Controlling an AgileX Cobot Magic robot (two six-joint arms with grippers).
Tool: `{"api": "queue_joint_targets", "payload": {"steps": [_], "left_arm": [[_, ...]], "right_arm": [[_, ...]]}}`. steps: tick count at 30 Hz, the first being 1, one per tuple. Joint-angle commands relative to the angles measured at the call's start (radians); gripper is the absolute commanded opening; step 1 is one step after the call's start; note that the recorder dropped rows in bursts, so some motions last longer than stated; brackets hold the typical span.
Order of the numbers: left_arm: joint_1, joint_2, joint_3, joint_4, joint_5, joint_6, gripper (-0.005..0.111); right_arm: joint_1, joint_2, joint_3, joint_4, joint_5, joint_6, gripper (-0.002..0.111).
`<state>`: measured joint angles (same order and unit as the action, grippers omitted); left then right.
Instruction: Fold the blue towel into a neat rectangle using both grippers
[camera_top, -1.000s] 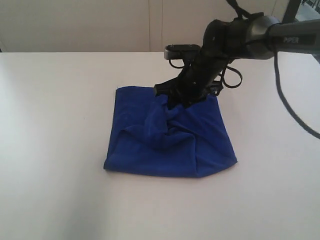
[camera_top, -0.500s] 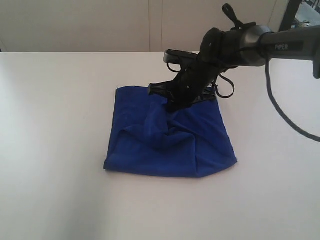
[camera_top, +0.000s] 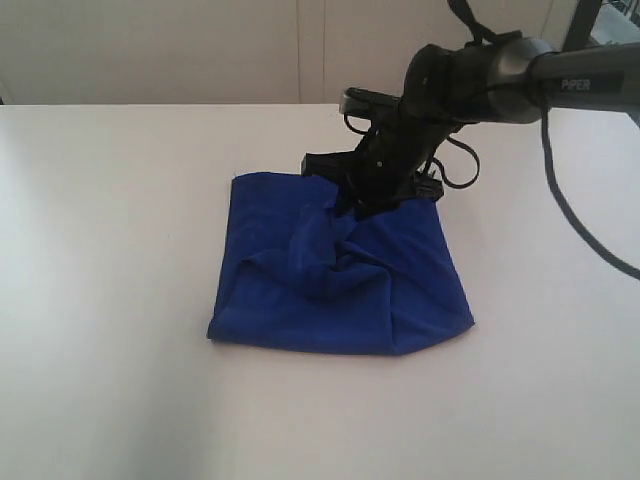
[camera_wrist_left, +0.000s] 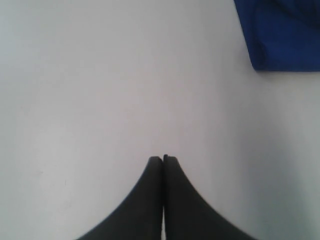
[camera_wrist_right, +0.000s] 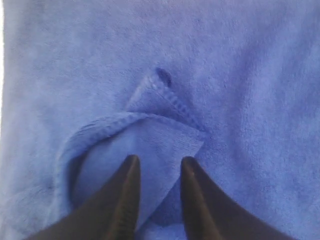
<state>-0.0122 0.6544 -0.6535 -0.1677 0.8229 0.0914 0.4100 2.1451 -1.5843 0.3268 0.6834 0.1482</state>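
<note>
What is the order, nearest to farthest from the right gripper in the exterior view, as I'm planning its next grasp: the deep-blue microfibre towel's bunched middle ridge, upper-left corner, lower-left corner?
1. Bunched middle ridge of the deep-blue microfibre towel: directly under the right gripper.
2. Upper-left corner: off to the view's left.
3. Lower-left corner: left and nearer the camera.

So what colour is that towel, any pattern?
Plain deep blue towel, no pattern; clearest in the exterior view.
</note>
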Motion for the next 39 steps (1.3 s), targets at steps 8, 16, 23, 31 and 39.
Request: {"api": "queue_joint_targets", "payload": {"steps": [8, 16, 23, 31, 39], "left_arm": [[0.000, -0.008, 0.003, -0.005, 0.007, -0.003, 0.000], [0.000, -0.008, 0.003, -0.005, 0.007, -0.003, 0.000], [0.000, -0.008, 0.003, -0.005, 0.007, -0.003, 0.000], [0.000, -0.008, 0.003, -0.005, 0.007, -0.003, 0.000], [0.000, -0.008, 0.003, -0.005, 0.007, -0.003, 0.000]], "right_arm": [[-0.002, 0.049, 0.003, 0.017, -0.004, 0.043, 0.029], [-0.002, 0.049, 0.003, 0.091, -0.041, 0.036, 0.000], [-0.002, -0.016, 0.003, 0.105, -0.065, 0.000, 0.000], [-0.002, -0.109, 0.003, 0.034, 0.008, -0.092, 0.000], [-0.002, -0.024, 0.005, -0.014, -0.004, 0.103, 0.014]]}}
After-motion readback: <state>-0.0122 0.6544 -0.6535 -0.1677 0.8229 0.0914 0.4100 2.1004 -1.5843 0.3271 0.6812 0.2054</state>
